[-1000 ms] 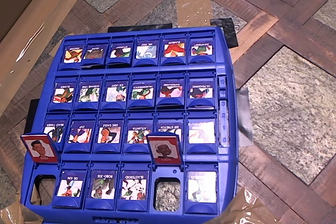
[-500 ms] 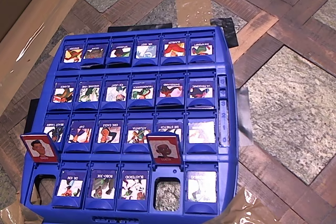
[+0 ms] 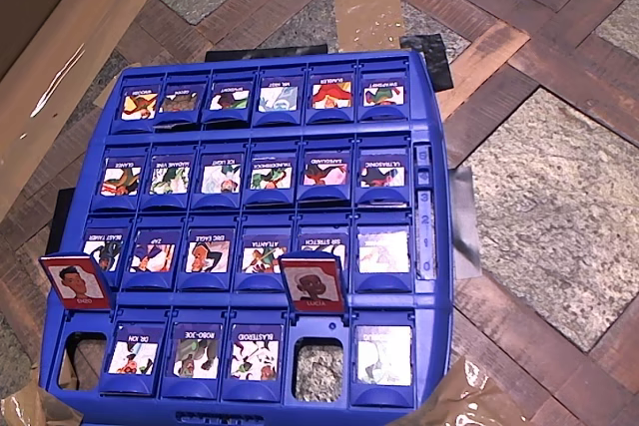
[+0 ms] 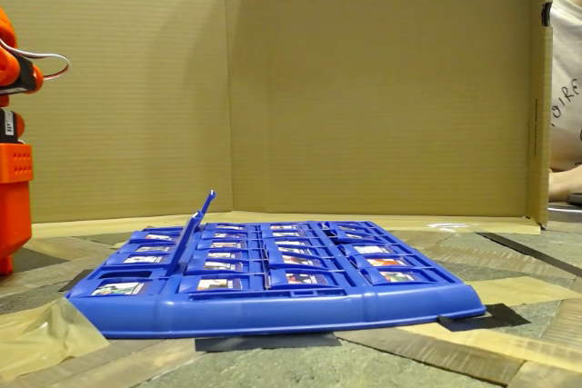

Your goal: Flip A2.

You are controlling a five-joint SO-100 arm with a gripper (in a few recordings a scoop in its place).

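Presently, in the fixed view, the orange arm [image 4: 13, 179] stands at the far left edge, beside the blue game board [image 4: 273, 302] and apart from it. Only part of the arm is within frame, and how its jaws stand cannot be told.

In the overhead view, a cardboard wall [image 3: 40, 17] fills the upper left corner. The game board [image 3: 431, 246] lies flat on a floor of wood and stone patterned panels [image 3: 559, 197]. At the board's left edge a red tile with a dark-haired man [image 3: 75, 281] stands raised, just above an empty slot [image 3: 85, 358] in the bottom row.

A2 [image 3: 197, 351] lies in the bottom row, second position from the left. It lies flat in its slot, blue cartoon side up, with the label "ROBO-JOE" legible. It sits between two other flat blue tiles and nothing touches it.

Further right, the red tile labelled "LUCIA" [image 3: 313, 283] stands raised, directly above a second empty slot [image 3: 319, 368]. All other tiles on the board lie flat, blue side up. A brown tape patch [image 3: 369, 15] lies on the floor beyond the board's top edge.

In the fixed view a raised tile [image 4: 195, 224] is seen edge-on, leaning, near the board's left side. A cardboard backdrop [image 4: 364, 79] stands behind the board. A person's pale garment [image 4: 567, 88] shows at the right edge.
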